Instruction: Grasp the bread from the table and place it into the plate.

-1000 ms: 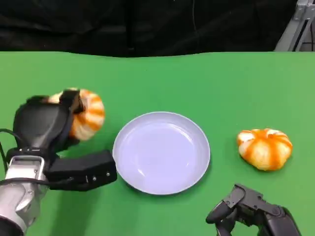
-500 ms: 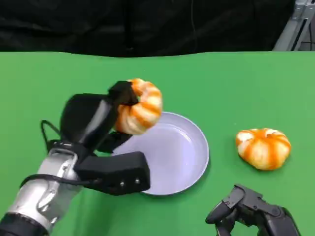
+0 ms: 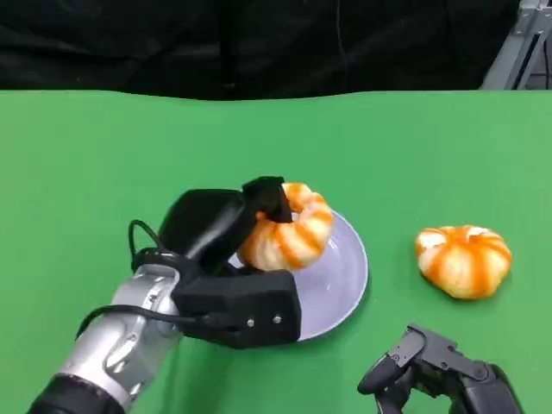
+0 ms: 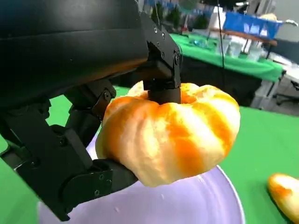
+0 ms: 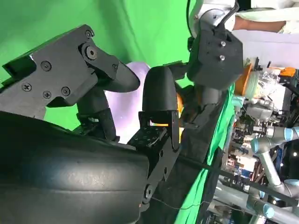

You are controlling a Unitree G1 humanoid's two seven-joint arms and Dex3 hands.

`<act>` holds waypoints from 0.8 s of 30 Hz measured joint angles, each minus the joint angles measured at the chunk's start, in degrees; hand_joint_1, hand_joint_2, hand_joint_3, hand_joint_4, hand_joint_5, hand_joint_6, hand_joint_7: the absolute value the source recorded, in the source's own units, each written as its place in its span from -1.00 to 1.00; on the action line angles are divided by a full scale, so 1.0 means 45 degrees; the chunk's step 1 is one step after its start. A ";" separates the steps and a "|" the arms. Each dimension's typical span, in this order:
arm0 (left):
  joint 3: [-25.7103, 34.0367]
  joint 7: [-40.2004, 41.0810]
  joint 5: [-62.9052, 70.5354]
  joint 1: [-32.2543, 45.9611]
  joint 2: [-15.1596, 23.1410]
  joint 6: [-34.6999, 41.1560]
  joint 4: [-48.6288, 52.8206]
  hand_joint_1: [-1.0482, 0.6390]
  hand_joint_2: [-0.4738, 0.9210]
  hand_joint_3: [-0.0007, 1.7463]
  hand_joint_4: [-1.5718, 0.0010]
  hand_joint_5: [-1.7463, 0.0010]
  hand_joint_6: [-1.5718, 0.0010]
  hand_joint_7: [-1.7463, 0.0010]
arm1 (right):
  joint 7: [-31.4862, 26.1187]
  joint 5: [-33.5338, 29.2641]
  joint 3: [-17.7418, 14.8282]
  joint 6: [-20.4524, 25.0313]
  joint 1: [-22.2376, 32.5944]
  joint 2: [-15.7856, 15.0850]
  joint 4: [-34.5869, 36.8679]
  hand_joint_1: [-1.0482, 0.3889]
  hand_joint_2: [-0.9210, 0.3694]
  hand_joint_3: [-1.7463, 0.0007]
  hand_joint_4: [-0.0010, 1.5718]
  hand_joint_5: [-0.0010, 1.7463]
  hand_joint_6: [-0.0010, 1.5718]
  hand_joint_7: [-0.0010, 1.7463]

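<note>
My left hand [image 3: 214, 229] holds a round orange-and-white striped bread [image 3: 291, 231] just above the middle of the pale lavender plate [image 3: 343, 278]. In the left wrist view the bread [image 4: 174, 135] hangs in the black fingers [image 4: 160, 56] over the plate [image 4: 187, 207]. A second striped bread [image 3: 463, 260] lies on the green table to the right of the plate, and its edge [image 4: 285, 192] shows in the left wrist view too. My right hand [image 3: 435, 378] rests low at the near right edge, holding nothing, fingers apart [image 5: 156, 95].
The green table [image 3: 103, 147] stretches wide to the left and behind the plate. A black backdrop [image 3: 259, 43] closes the far edge. A grey metal stand [image 3: 522, 47] rises at the far right corner.
My left hand has carried the bread rightward, from the plate's left rim to over the plate. The right hand and the second bread have stayed put.
</note>
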 measured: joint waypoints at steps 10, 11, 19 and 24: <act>-0.0537 -0.2802 0.0036 -0.0133 0.0264 0.1140 -0.0276 -0.49 1.00 -0.64 0.84 0.36 0.57 0.89 | -0.0005 -0.0005 0.0155 0.0001 0.0069 0.0022 -0.0002 0.25 -0.36 -0.26 -0.14 0.85 -0.08 0.44; -0.0577 -0.2989 0.0080 -0.0135 0.0328 0.1200 -0.0346 -0.51 1.00 -0.62 0.89 0.37 0.59 0.90 | -0.0005 -0.0006 0.0155 0.0001 0.0069 0.0018 -0.0004 0.25 -0.36 -0.26 -0.14 0.85 -0.08 0.44; -0.0989 -0.4394 0.0481 -0.0243 0.0984 0.1300 -0.0747 -0.55 1.00 -0.56 1.00 0.38 0.60 0.92 | -0.0005 0.0033 0.0149 0.0002 0.0070 0.0008 -0.0063 0.25 -0.36 -0.26 -0.13 0.85 -0.08 0.45; -0.0997 -0.4816 0.0406 -0.0258 0.1144 0.1247 -0.1036 -0.53 1.00 -0.59 1.00 0.32 0.55 0.91 | -0.0004 0.0040 0.0155 0.0004 0.0072 0.0012 -0.0125 0.26 -0.36 -0.25 -0.14 0.85 -0.09 0.45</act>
